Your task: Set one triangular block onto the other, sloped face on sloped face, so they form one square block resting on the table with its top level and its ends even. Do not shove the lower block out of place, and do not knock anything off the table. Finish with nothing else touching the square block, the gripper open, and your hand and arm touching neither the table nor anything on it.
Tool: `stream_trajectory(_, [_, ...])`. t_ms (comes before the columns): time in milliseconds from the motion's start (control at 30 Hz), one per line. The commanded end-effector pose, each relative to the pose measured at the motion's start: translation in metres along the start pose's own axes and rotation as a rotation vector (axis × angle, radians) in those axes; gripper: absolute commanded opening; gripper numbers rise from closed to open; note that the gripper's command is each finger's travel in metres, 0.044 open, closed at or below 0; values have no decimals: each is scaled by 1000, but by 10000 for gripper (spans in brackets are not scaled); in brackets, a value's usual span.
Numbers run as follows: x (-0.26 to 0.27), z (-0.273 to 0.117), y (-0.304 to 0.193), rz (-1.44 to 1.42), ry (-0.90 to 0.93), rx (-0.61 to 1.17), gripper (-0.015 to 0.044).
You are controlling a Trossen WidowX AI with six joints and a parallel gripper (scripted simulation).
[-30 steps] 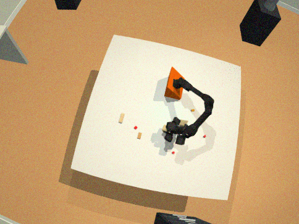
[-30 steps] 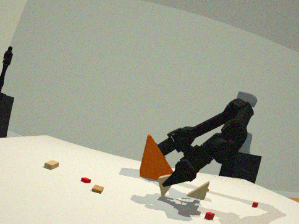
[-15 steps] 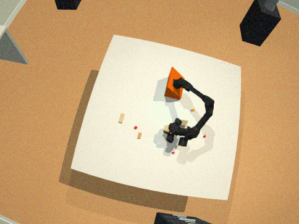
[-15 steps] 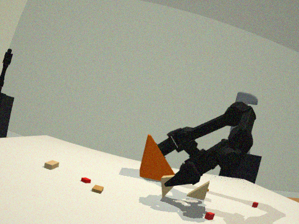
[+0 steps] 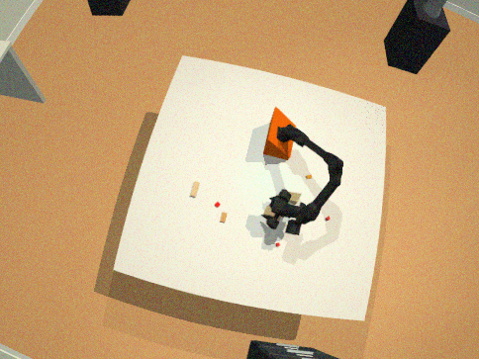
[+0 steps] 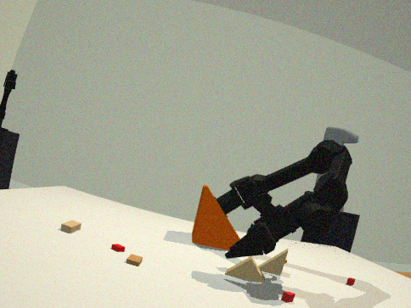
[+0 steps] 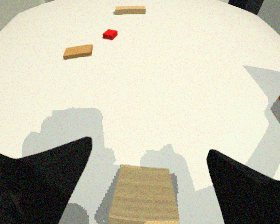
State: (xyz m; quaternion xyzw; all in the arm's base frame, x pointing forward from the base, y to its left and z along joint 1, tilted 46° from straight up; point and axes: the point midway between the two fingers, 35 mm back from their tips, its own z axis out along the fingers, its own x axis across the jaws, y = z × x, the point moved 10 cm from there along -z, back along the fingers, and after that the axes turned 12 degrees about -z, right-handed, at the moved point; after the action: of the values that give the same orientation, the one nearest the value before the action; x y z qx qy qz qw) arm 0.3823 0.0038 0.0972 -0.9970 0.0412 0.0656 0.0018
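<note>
One triangular block [image 5: 268,212] [image 6: 246,270] [image 7: 144,192] rests on the table [image 5: 173,242] [image 6: 34,267] [image 7: 165,90], apparently on its broad sloped face with a ridge upward. The other triangular block [image 5: 295,197] [image 6: 277,264] stands close beside it, its slope rising to the right in the exterior view. Whether the two touch, I cannot tell. My gripper [image 5: 270,213] [image 6: 250,254] [image 7: 151,150] is open, with its fingers wide apart above the first block, clear of both its sides in the wrist view. The arm partly hides both blocks in the top view.
A tall orange wedge [image 5: 278,140] [image 6: 211,225] stands close to part of the arm. Two flat wooden blocks [image 5: 195,189] [image 5: 224,217] [image 6: 70,226] [image 6: 134,260] lie to the left, with a red cube [image 5: 217,204] [image 6: 118,248] [image 7: 110,34] between them. Other small cubes lie around the arm.
</note>
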Motion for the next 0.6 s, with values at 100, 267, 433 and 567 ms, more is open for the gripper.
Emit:
stream_trajectory(100, [-2,-25,26,-3,2,-1,440])
stream_trajectory(267, [-15,-68,72,1,0,-5,440])
stream_trajectory(433, [-13,-59,81,4,-14,59,440])
stream_trajectory(567, [-16,-8,107,-99,-134,494,440])
